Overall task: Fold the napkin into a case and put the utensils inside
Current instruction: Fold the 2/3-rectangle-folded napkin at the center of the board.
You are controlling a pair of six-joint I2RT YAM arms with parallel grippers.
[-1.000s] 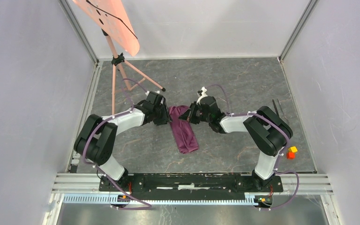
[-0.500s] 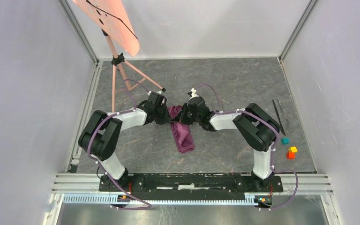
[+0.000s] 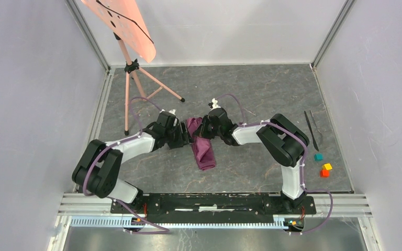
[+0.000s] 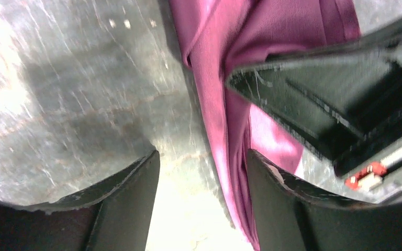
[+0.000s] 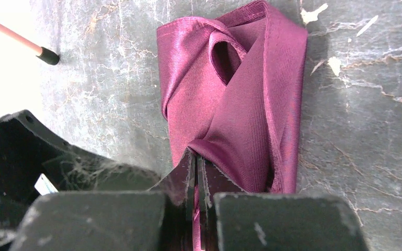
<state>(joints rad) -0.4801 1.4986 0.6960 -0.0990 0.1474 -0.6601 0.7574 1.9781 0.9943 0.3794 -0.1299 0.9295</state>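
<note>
While the right pincer (image 5: 195, 159) pinches the far end of the folded plum-maroon fabric napkin (image 5: 230, 104), whose length runs nearward, the spread left pincer (image 4: 203, 157) straddles its left edge.

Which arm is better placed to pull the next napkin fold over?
Right. The right tool is pinched shut on a fold of the napkin, so it can probably drag the fold straight away. The left tool is open, with the cloth's edge between its fingers, gripping nothing.
</note>
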